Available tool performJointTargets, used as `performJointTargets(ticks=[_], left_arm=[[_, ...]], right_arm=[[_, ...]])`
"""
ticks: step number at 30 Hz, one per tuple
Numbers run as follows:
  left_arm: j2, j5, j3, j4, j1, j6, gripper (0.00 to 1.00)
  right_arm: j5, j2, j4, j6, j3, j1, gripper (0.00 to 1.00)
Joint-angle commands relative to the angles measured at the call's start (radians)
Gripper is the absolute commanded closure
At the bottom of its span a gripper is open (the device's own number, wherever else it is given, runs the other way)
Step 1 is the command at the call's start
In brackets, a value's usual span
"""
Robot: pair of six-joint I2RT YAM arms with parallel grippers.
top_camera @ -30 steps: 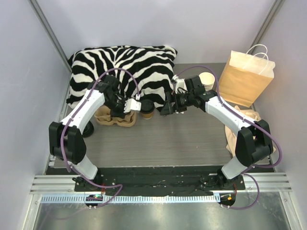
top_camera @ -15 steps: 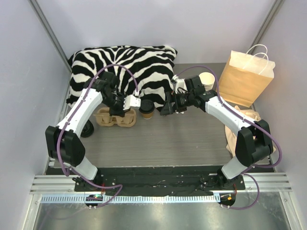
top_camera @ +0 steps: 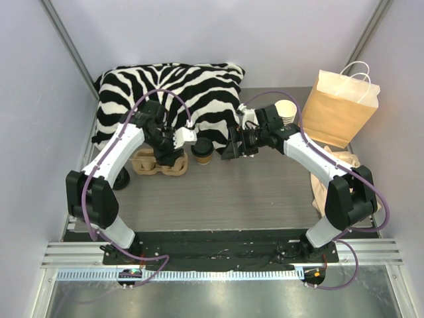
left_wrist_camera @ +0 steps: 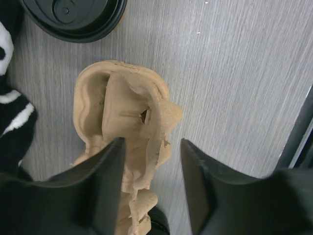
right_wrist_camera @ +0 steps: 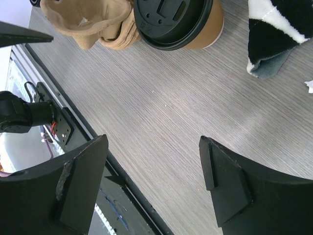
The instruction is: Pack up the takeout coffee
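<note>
Nearest the bases, only bare grey table (top_camera: 252,192). Just beyond, toward the left, a pulp cup carrier (left_wrist_camera: 124,105) lying flat. Close by its right end the takeout coffee (top_camera: 203,150), upright, black lid on, standing on the table between the two claws and not yet in any pocket. Risk first at the carrier: light and loose, likely to skid or flip under a one-sided pinch on that thin, ragged rim, and so to shove into the cup beside it. Next at the coffee: probably easy to tip with a sideways knock from either arm, or to squeeze out of round and pop the lid with too hard a grip on the paper wall. Farther back, a zebra-striped pillow (top_camera: 172,89) close behind the cup, leaving little room for a finger on the far side. Farthest right, a brown paper bag (top_camera: 341,106), well apart, its mouth apt to snag a cup on the way in. Now the left claw (left_wrist_camera: 152,161): partly apart, straddling the carrier's raised wall, one finger against or just shy of the pulp, cannot tell which, the other clear of it; clamped on nothing. Then the right claw (right_wrist_camera: 152,144): spread wide, empty, touching nothing, aimed at the coffee ahead.
</note>
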Motion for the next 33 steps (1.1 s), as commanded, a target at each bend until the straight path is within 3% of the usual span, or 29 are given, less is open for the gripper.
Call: performJointTargets(ticks=[1, 4, 5, 7, 8, 14, 15, 19, 24, 26, 29, 33], left_arm=[[-0.052, 0.028, 0.072, 0.02, 0.035, -0.221, 0.44], [-0.063, 0.104, 0.14, -0.015, 0.124, -0.349, 0.42], [-0.078, 0.124, 0.152, -0.009, 0.156, -0.463, 0.41], [-0.095, 0.187, 0.175, -0.005, 0.268, -0.571, 0.3], [-0.104, 0.189, 0.178, 0.008, 0.299, -0.663, 0.01], [-0.182, -0.091, 0.103, 0.135, 0.477, -1.068, 0.0], [-0.194, -0.081, 0.073, 0.147, 0.544, -1.124, 0.0], [-0.143, -0.113, 0.086, 0.062, 0.617, -1.191, 0.0], [-0.141, -0.101, 0.042, 0.064, 0.627, -1.225, 0.0], [-0.17, -0.078, 0.011, 0.101, 0.626, -1.244, 0.0], [-0.187, -0.021, 0.002, 0.117, 0.624, -1.241, 0.0], [-0.196, 0.042, -0.001, 0.118, 0.624, -1.212, 0.0]], right_arm=[[-0.008, -0.024, -0.015, -0.019, 0.061, -0.008, 0.16], [-0.008, -0.037, -0.026, -0.024, 0.062, -0.013, 0.16], [-0.006, -0.04, -0.031, -0.026, 0.061, -0.019, 0.16], [-0.003, -0.051, -0.04, -0.03, 0.059, -0.02, 0.16], [-0.001, -0.054, -0.043, -0.032, 0.058, -0.027, 0.16], [0.034, -0.082, -0.066, -0.041, 0.058, -0.056, 0.15], [0.037, -0.088, -0.067, -0.045, 0.061, -0.071, 0.15], [0.081, -0.113, -0.118, -0.105, 0.128, -0.108, 0.15], [0.206, -0.11, -0.216, -0.237, 0.378, -0.203, 0.15], [0.233, -0.1, -0.261, -0.268, 0.467, -0.304, 0.1], [0.258, -0.044, -0.36, -0.399, 0.738, -0.474, 0.04], [0.232, 0.027, -0.454, -0.618, 0.901, -0.683, 0.0]])
